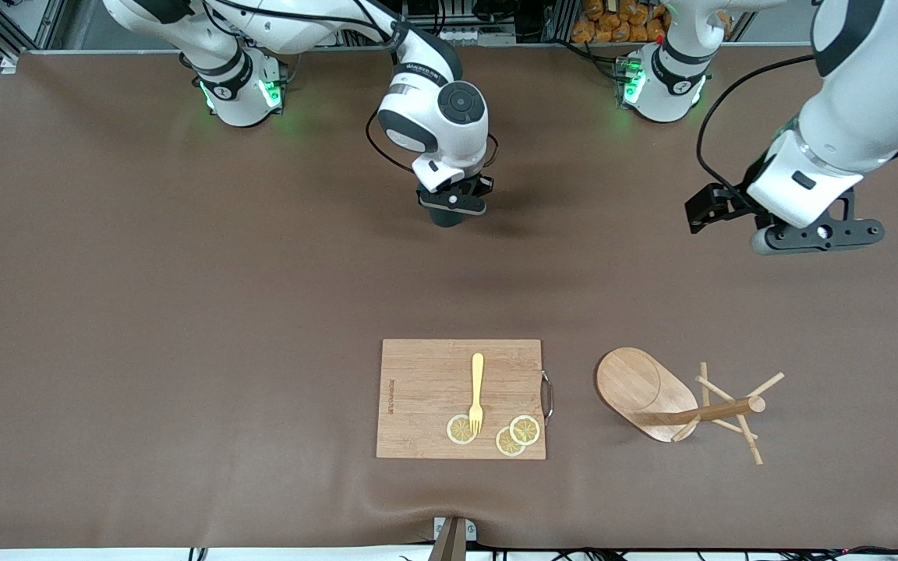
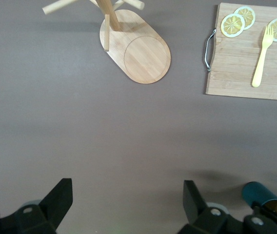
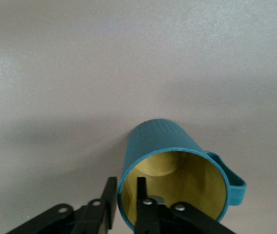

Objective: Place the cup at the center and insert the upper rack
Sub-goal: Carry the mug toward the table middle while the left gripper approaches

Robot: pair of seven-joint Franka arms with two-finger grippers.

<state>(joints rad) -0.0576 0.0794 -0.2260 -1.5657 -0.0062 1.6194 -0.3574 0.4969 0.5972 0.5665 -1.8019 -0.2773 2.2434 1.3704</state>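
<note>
The cup (image 1: 447, 219), dark teal with a yellowish inside (image 3: 177, 180), stands upright on the brown table near the middle, toward the arms' bases. My right gripper (image 1: 453, 204) is right over it. Its fingers (image 3: 126, 187) straddle the cup's rim, one inside and one outside, slightly open, with a thin gap to the wall. The upper rack (image 1: 644, 389), a light wooden mug tree, stands upright nearer the front camera, toward the left arm's end; it also shows in the left wrist view (image 2: 141, 53). My left gripper (image 1: 819, 232) hangs open and empty over bare table (image 2: 128, 195).
A rectangular wooden cutting board (image 1: 426, 382) lies beside the rack near the table's front edge. It carries a yellow fork (image 1: 477, 389) and three lemon slices (image 1: 461, 428). Brown cloth covers the whole table.
</note>
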